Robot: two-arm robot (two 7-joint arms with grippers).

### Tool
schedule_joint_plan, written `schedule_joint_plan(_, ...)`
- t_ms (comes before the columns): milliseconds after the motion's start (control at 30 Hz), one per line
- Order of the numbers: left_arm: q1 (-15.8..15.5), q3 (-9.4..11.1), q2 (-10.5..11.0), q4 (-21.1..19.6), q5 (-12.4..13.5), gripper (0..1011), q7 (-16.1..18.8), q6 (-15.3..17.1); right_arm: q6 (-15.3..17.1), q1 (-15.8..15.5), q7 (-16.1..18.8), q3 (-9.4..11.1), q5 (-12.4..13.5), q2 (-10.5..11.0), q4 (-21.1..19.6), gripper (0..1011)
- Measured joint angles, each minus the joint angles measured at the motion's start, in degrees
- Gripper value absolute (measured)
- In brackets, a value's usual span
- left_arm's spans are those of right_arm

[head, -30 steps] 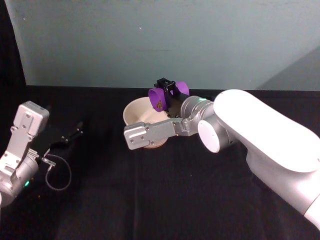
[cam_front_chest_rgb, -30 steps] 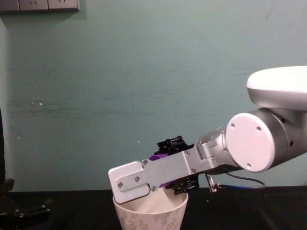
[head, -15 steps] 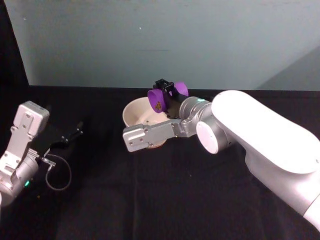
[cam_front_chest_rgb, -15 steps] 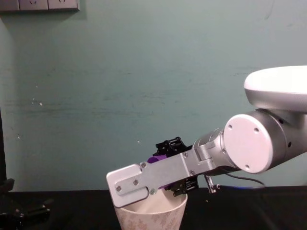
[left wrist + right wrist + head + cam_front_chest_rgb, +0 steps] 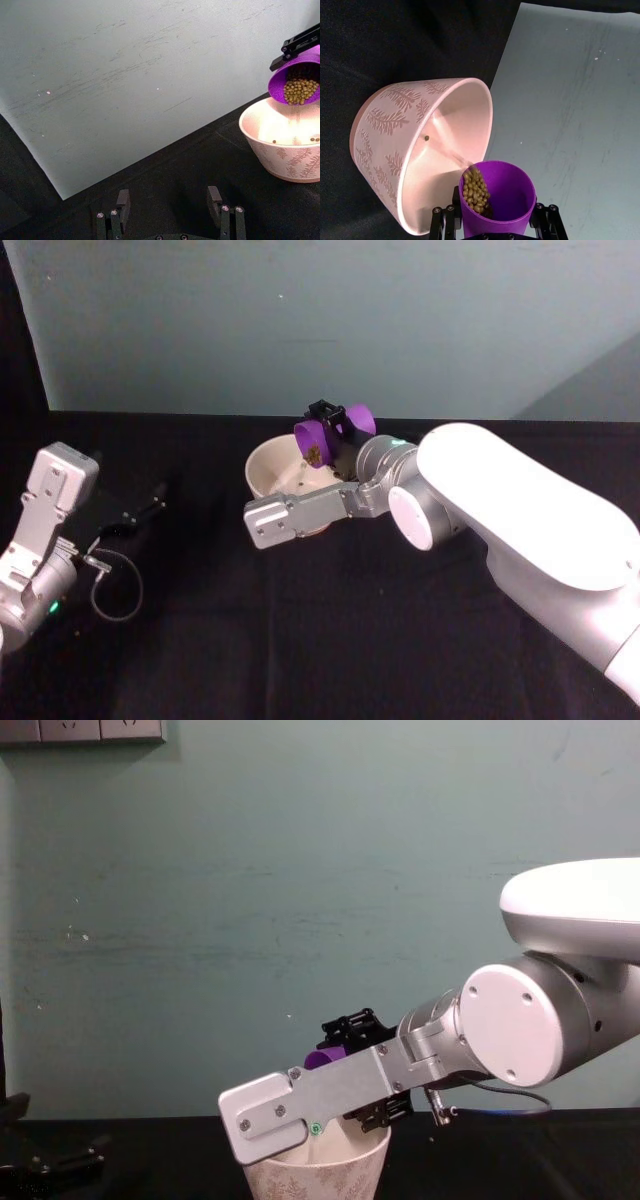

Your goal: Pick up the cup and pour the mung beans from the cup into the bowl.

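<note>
Purple plastic, small and tapered, the cup (image 5: 506,199) is off the black table (image 5: 300,640) and held tilted. The right jaws are clamped across its sides, and its mouth hangs over the rim of the wide white conical bowl (image 5: 385,131) with the grey-brown leaf pattern. That bowl stands toward the table's far edge, about midway along it. Lifting is done and pouring looks to be only starting. The green-brown mung beans (image 5: 475,189) are heaped at the cup's low lip, a thin trickle seems to run into the bowl, and a few lie loose inside it. Most of the load sits in the cup, so I judge the bulk of the pour is left and needs a steeper tilt. The left arm (image 5: 45,510) is parked near the table's left edge; the left jaws are spread wide and hold nothing.
</note>
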Motion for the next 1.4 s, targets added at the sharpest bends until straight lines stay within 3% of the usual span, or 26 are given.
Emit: schedule_joint_plan(1400,0.00,0.00,0.00,0.00,0.00,1011,0.00,0.00,-0.10,-0.07,0.03,-0.07,-0.64,-0.08,-0.02,729)
